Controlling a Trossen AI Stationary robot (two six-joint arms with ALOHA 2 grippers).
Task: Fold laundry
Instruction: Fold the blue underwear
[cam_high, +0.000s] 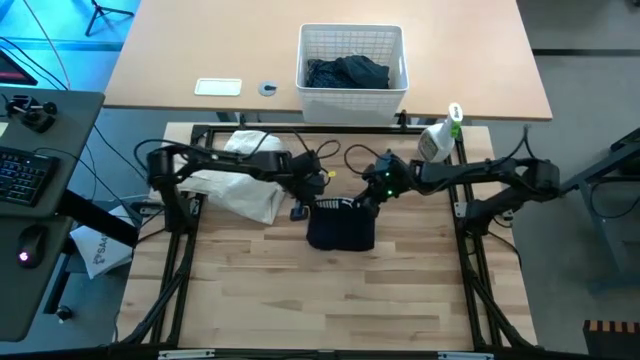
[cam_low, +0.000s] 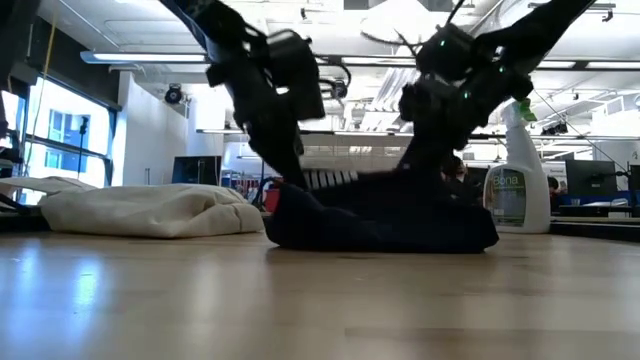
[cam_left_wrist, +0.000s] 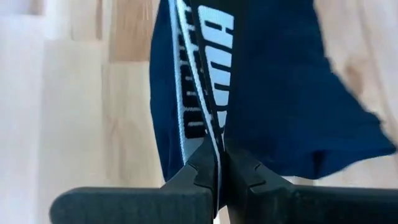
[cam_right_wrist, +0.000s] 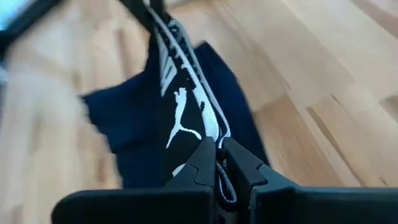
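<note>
Light wooden table (cam_high: 330, 290) filling the lower middle of the high view, with a black frame around its edges. Behind it, a second tan table (cam_high: 180, 50) at the top, with a white lattice basket (cam_high: 352, 42) holding dark clothes (cam_high: 347, 72). Bright room with ceiling lights seen across the low view. Lots of bare wood at the bottom of the high view, with a cream cloth heap (cam_high: 240, 185) at the left and a spray bottle (cam_high: 438, 138) at upper right. Small navy garment (cam_high: 340, 225) in the middle of the table, its white-lettered waistband (cam_left_wrist: 202, 81) stretched side to side, its body hanging toward the bottom of the high view. Left gripper (cam_left_wrist: 219, 169) clenched on the waistband's left end, right gripper (cam_right_wrist: 217, 160) clenched on its right end.
</note>
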